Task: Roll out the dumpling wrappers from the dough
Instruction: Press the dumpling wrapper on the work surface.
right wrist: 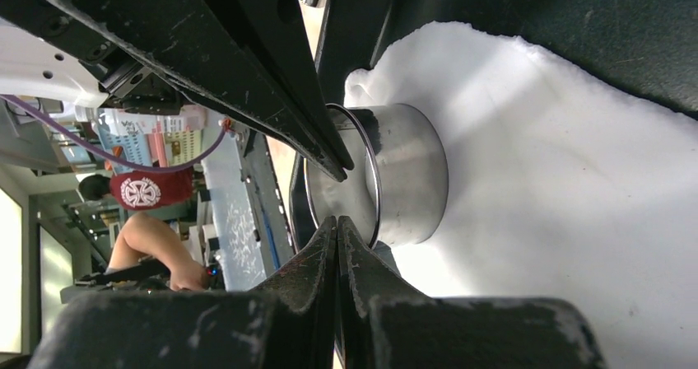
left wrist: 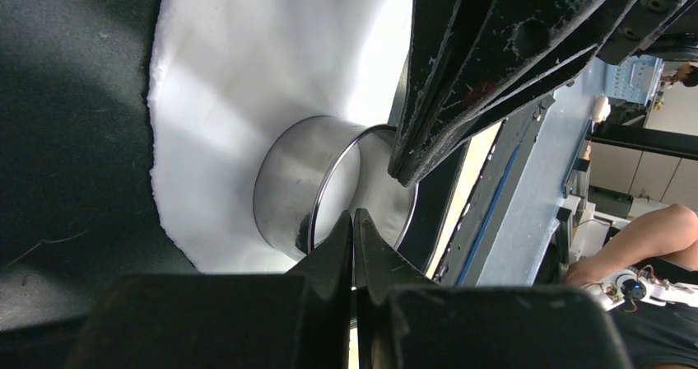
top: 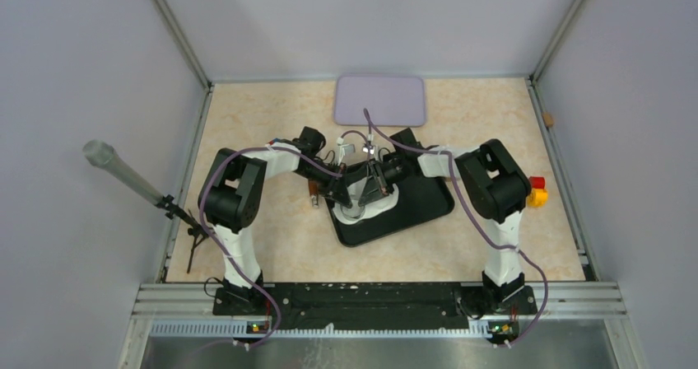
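The dough [top: 388, 196] is a flattened white sheet on the black tray [top: 420, 212]. A round metal cutter ring [left wrist: 292, 188] [right wrist: 407, 171] stands upright on the sheet [left wrist: 247, 72] [right wrist: 560, 179], near its edge. My left gripper [left wrist: 354, 214] [top: 349, 204] is shut, its tips at the ring's top rim. My right gripper [right wrist: 336, 219] [top: 368, 199] is also shut, its tips at the opposite side of the rim. Nothing sits between either pair of fingers. The two grippers hold their tips apart over the ring [top: 355, 211]. Dumpling wrappers are out of view.
A lilac board [top: 379, 100] lies at the back of the table behind the tray. A small brown tool [top: 314, 194] lies just left of the tray. A red and yellow button [top: 537, 192] sits at the right. A grey cylinder [top: 123, 175] juts from the left wall.
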Robot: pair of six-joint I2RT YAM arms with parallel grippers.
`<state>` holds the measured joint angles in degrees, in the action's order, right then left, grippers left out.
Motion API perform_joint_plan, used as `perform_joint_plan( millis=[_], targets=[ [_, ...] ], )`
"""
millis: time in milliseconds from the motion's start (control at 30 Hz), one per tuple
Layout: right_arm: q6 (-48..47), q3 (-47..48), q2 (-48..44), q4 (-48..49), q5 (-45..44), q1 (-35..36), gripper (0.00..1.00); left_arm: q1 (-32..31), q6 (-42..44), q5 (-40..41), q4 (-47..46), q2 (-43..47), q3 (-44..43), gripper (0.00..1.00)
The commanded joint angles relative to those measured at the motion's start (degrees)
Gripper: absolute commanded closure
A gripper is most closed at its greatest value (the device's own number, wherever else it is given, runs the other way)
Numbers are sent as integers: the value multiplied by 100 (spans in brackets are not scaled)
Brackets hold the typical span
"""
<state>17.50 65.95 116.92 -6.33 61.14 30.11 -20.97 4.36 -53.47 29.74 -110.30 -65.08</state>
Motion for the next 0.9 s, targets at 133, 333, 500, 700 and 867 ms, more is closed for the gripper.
perform_joint_plan(
  millis=[133, 333, 500, 700, 867],
  targets=[
    [-615, 198, 378, -715, -1263, -48, 100, 1, 166, 586, -135, -167, -52, 100],
    [-635, 252, 472, -737, -1106, 39, 100, -16, 132, 663, -154, -159, -41, 100],
    [-695, 323, 517, -855, -1161, 173, 100, -35, -110, 974, -271, -153, -9, 100],
    [-741, 374, 555, -920, -1156, 188, 100, -39, -214, 1096, -251, -246, -54, 100],
    [-755, 477, 489, -923, -688, 188, 100, -40, -160, 980, -328, -165, 7, 100]
  ],
)
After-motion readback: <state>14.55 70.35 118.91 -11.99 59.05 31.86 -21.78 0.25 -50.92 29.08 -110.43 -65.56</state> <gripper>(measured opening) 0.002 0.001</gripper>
